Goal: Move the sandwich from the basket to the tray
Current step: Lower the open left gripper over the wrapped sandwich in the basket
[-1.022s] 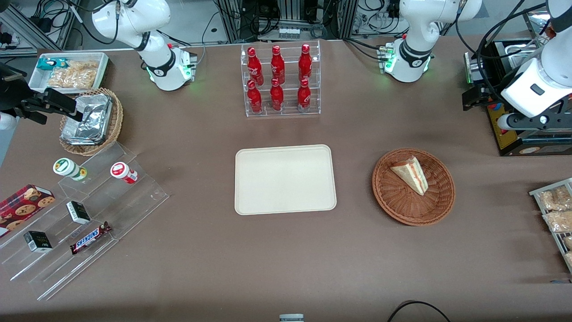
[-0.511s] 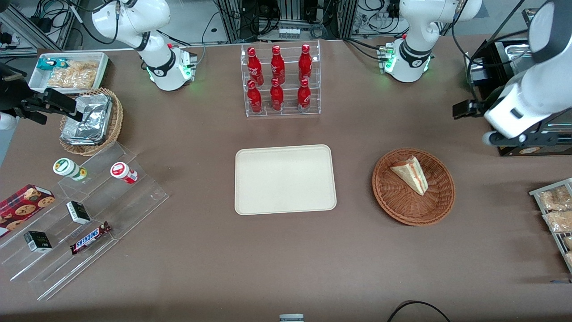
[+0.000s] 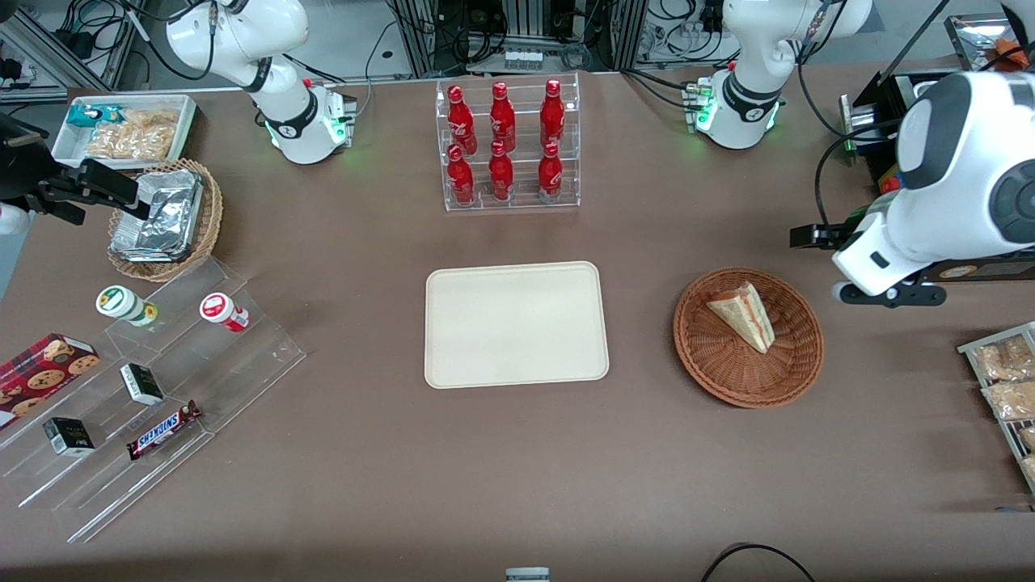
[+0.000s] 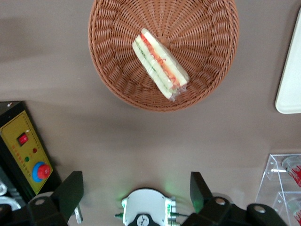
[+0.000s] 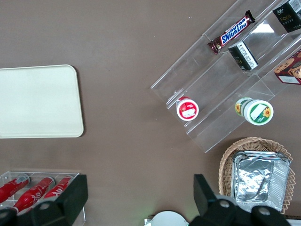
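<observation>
While the arm hangs over the table:
Sandwich: the small three-cornered bread wedge (image 3: 742,316) with pink and green filling lies in the round reddish-brown wicker basket (image 3: 749,380).
Tray: the flat cream tray (image 3: 516,324) sits in the middle of the table.
Gripper: the gripper (image 4: 136,188) hovers wide apart, holding nothing, probably well above the table beside the basket.

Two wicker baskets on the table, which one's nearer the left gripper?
The reddish-brown basket holding the sandwich; the open gripper hovers beside it. The tan basket holds foil packs at the parked arm's end.
</observation>
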You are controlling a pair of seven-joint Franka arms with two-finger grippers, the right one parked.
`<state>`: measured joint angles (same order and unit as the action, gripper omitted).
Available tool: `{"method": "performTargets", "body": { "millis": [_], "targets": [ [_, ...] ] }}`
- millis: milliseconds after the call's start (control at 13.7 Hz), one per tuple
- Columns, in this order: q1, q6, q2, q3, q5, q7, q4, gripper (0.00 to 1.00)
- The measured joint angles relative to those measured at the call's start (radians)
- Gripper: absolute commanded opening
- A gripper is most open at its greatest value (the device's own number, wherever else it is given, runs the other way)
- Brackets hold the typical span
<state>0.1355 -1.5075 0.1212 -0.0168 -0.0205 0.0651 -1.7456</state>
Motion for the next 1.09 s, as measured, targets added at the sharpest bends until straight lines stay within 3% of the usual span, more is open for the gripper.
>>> {"method": "performTargets", "body": {
  "millis": [511, 1095],
  "targets": [
    [0.029, -0.241, -0.012, 0.002, -0.004, 0.103, -0.199, 1.0],
    [0.049, -0.614, -0.133, 0.007, -0.004, 0.514, -0.497, 1.0]
  ]
}}
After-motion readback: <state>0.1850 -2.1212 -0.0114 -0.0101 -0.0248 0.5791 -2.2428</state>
